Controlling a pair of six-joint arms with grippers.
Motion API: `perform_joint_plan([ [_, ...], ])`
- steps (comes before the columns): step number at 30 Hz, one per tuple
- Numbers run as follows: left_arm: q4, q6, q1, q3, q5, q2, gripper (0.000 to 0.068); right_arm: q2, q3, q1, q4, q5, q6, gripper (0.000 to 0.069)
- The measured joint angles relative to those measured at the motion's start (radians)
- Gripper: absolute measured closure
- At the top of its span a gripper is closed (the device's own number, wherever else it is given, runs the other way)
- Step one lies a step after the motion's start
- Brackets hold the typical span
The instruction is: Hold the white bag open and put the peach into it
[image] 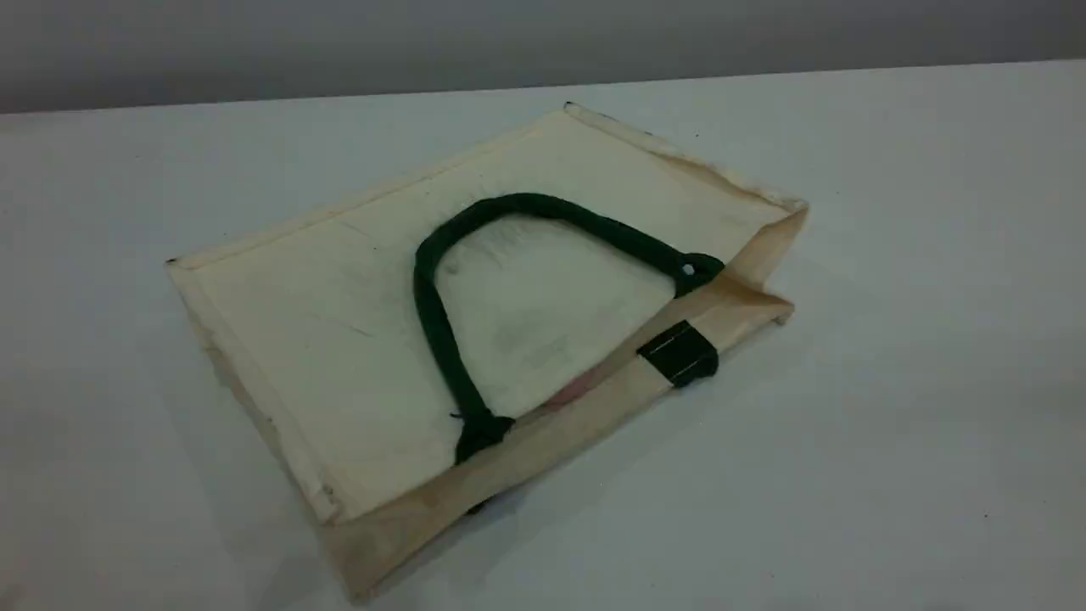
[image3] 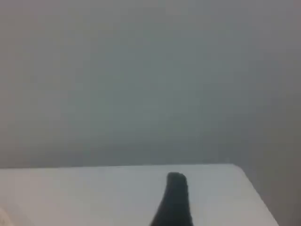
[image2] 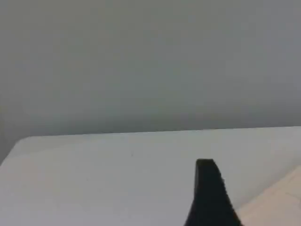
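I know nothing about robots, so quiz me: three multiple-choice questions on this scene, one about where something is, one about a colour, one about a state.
1. Where is the visible rope handle?
A) lying on the white bag's upper face
B) hooked on a hand
C) tucked out of sight

2. What colour is it?
A) red
B) dark green
C) yellow

3. How is the white bag placed?
A) upright, mouth up
B) lying flat on the table
C) lifted in the air

Answers: 1 A, it loops across the cream panel; 2 B, matching the patch; 3 B, its broad side faces up.
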Motion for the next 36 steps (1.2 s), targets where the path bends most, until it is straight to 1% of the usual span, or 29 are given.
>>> perform_joint_plan([
  [7, 0.0, 0.0, 0.0, 0.0, -0.002, -0.067, 0.0267, 0.0, 0.0, 0.0, 0.0, 0.0, -0.001, 0.0129],
  [14, 0.0, 0.0, 0.0, 0.0, -0.001, -0.067, 0.0267, 0.0, 0.0, 0.001, 0.0, 0.0, -0.001, 0.0129],
  [18, 0.0, 0.0, 0.0, 0.0, -0.001, -0.067, 0.0267, 0.0, 0.0, 0.023, 0.0, 0.0, 0.001, 0.0129],
  [36, 0.0, 0.0, 0.0, 0.0, -0.001, -0.067, 0.0266, 0.0, 0.0, 0.022, 0.0, 0.0, -0.001, 0.0129],
])
